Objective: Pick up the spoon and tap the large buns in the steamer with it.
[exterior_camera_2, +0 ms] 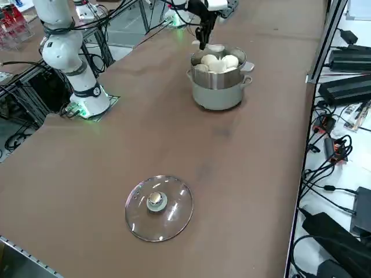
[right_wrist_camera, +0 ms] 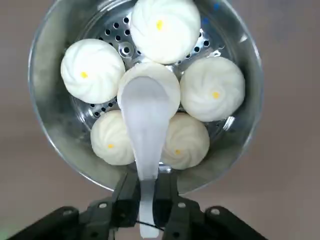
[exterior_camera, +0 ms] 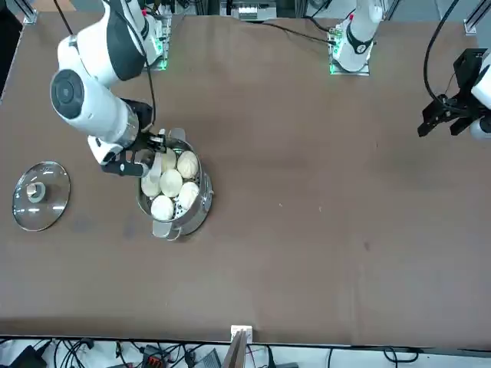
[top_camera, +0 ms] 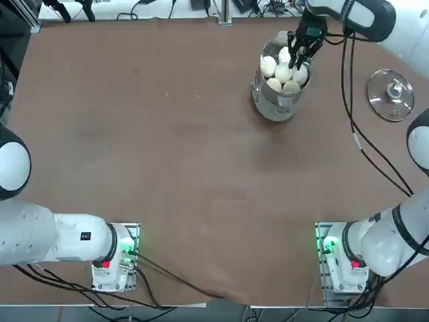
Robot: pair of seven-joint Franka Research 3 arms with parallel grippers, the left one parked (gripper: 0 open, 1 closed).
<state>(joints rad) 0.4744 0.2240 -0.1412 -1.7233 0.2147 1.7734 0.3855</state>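
The steamer point(top_camera: 276, 106) point(exterior_camera: 184, 221) point(exterior_camera_2: 218, 95) stands at the far right of the table, its lid off. Several large buns point(right_wrist_camera: 92, 71) point(top_camera: 269, 66) point(exterior_camera_2: 210, 59) lie clustered on its perforated tray. My right gripper point(right_wrist_camera: 146, 201) point(top_camera: 299, 55) point(exterior_camera: 156, 156) point(exterior_camera_2: 202, 38) hangs over the pot's far rim, shut on the handle of the white spoon point(right_wrist_camera: 146, 131). The spoon's bowl reaches down over the middle of the bun cluster. I cannot tell whether it touches a bun.
The round glass lid point(top_camera: 391, 94) point(exterior_camera: 41, 195) point(exterior_camera_2: 159, 207) with a metal knob lies flat on the table to the right of the steamer. The brown table point(top_camera: 167, 147) stretches bare towards the arm bases. Cables run past the table's edges.
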